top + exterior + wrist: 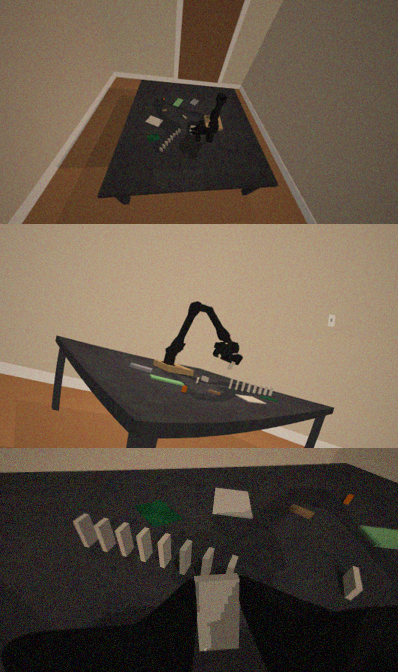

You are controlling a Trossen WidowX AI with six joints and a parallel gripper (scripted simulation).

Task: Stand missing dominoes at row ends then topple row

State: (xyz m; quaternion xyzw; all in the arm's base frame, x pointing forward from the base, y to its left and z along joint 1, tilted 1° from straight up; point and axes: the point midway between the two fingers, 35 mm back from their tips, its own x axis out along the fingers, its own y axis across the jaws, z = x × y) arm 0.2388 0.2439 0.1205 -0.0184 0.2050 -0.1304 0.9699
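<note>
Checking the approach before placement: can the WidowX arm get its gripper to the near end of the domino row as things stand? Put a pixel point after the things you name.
Probably yes: the gripper (230,365) (215,584), shut on a domino (230,365) (218,613), hangs above the table beside the row (248,387) (145,545), with nothing visible between.

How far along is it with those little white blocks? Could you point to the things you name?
Done: a row of blocks (170,140) (248,387) (145,544) stands upright.

In hand: the tool (192,129) (230,364) (215,584) grips one block, held above the table.

Left: set it at an end, add the loose block (184,116) (197,380) (353,582), then push the row over.
</note>
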